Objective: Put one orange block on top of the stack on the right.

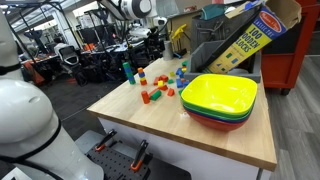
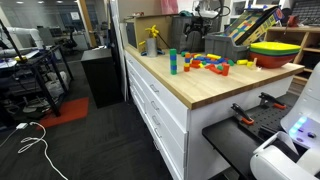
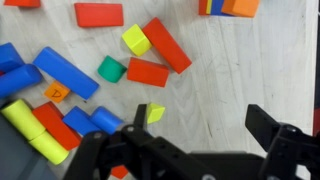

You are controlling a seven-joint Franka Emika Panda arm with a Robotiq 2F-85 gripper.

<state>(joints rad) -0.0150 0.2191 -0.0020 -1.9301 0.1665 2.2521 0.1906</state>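
Your hand (image 3: 197, 118) hangs above the light wooden counter (image 3: 230, 70) with its two dark fingers (image 3: 268, 128) spread wide, and mostly bare wood shows between them. In the wrist view a small yellow cube (image 3: 155, 113) lies just beside the fingertip on the blocks' side. Past it sit a flat red rectangular block (image 3: 148, 72), a long red block (image 3: 167, 45) lying at a slant, a larger yellow cube (image 3: 136, 39) close against that block's end, and a green cylinder (image 3: 111, 69). A small orange wooden block with a printed mark (image 3: 57, 93) lies flat just beside a long blue block (image 3: 65, 72), well apart from your hand. A second orange block (image 3: 240, 7) is cut off by the top edge of that view.

In an exterior view the short stack of small blue and yellow cubes (image 1: 181, 72) stands upright at the edge of the scattered blocks, well away from the nested yellow, green and red plastic bowls (image 1: 222, 100). A taller green-and-blue column (image 1: 127, 70) stands close beside it. You cannot tell from the wrist view whether the stack shows there.
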